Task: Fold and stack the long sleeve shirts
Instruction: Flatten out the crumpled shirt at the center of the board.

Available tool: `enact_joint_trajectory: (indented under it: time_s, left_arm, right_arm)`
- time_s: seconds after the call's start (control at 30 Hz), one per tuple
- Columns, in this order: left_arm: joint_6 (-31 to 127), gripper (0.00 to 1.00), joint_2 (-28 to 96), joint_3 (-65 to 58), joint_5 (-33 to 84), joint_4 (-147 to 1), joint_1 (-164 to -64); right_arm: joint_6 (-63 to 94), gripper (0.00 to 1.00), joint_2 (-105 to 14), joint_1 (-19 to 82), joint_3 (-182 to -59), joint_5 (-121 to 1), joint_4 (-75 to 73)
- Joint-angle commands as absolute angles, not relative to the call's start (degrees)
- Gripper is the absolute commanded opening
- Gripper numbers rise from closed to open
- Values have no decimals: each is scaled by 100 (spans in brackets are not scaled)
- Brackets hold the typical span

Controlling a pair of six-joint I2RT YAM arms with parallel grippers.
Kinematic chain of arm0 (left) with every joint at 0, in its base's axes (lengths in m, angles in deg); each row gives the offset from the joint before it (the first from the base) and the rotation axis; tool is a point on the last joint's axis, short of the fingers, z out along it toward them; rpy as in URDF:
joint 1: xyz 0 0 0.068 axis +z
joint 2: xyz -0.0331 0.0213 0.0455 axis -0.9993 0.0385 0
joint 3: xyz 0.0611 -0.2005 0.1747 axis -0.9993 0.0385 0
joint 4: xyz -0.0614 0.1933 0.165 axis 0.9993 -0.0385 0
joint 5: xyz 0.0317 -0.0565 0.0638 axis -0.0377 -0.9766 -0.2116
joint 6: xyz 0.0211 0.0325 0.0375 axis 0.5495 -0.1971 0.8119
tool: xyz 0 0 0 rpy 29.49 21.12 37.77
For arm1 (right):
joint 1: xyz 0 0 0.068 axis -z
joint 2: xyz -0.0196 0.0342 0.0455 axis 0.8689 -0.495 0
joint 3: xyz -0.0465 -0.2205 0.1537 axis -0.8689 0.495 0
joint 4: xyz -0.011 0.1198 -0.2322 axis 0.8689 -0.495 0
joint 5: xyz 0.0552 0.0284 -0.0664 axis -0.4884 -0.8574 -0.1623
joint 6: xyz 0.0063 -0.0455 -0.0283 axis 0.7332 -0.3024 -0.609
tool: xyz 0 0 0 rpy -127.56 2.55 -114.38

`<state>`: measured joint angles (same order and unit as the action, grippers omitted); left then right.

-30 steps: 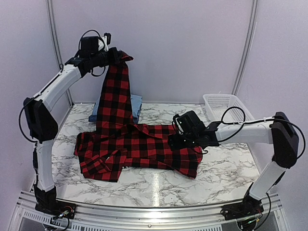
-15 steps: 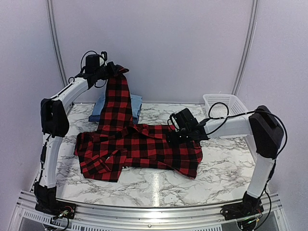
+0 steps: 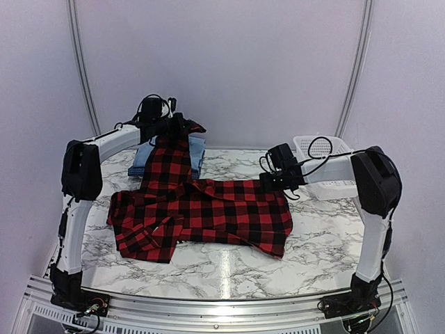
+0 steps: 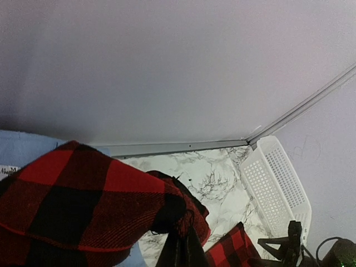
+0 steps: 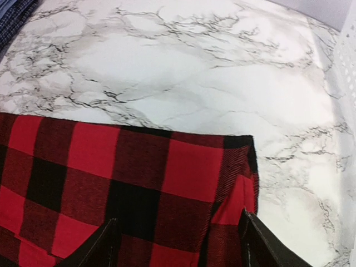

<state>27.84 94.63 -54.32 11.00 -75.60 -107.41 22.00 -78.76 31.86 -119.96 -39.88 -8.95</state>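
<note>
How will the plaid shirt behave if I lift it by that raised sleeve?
Likely floppy: the sleeve hangs limp from the left fingers to the plaid shirt on the table. Probably light, since one pinch holds it up. Pushing would likely bunch it; its near-left edge lies rumpled.

red-and-black plaid shirt (image 5: 111, 183) corner on marble table (image 5: 183, 61), tool (image 5: 178, 238) spread wide over it, white basket (image 5: 349, 67) at right

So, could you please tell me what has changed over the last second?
The left gripper, shut on the plaid shirt's sleeve, has come down and rightward, lowering the raised sleeve. The right gripper has moved back across the shirt toward the basket; its fingers stand open over the far right corner. The shirt's body, the blue shirts behind it and the basket stayed put.
</note>
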Motion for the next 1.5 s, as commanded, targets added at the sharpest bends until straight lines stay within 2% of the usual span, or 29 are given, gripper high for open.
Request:
enact_joint_trajectory:
  time_s: [0.0, 0.23, 0.4, 0.43, 0.53, 0.73, 0.8, 0.93, 1.2, 1.47]
  left_arm:
    - [2935, 0, 9107, -4964, 927, -7761, -10719]
    - [3158, 0, 7736, -3397, 1262, -7333, -10956]
    - [3155, 0, 7179, -2415, 1418, -7327, -11050]
    - [3141, 3, 7130, -2258, 1491, -7377, -11052]
    - [3123, 18, 7009, -1882, 1643, -7500, -11048]
    - [3125, 71, 6486, -1461, 2015, -7782, -11050]
    - [3166, 79, 6262, -1309, 2155, -7867, -11041]
    - [3078, 79, 5840, -981, 2615, -8174, -11002]
    - [2730, 63, 4625, 660, 3802, -8539, -10796]
    - [2644, 60, 4381, 1597, 3799, -8643, -10564]
  right_arm:
    - [2296, 68, -7536, 3253, -11749, -4094, -984]
    - [2359, 67, -7446, 3266, -11623, -4201, -1025]
    - [2392, 67, -7519, 3286, -11708, -4299, -1057]
    - [2406, 67, -7559, 3290, -11757, -4315, -1100]
    - [2509, 63, -7671, 3329, -11889, -4335, -1243]
    - [2696, 55, -7757, 3433, -11753, -4549, -1193]
    - [2749, 52, -7744, 3456, -11676, -4663, -1126]
    - [2816, 47, -7774, 3463, -11615, -4724, -1081]
    - [2959, 39, -7728, 3555, -11405, -4802, -1021]
    - [3047, 38, -7724, 3557, -11266, -4969, -903]
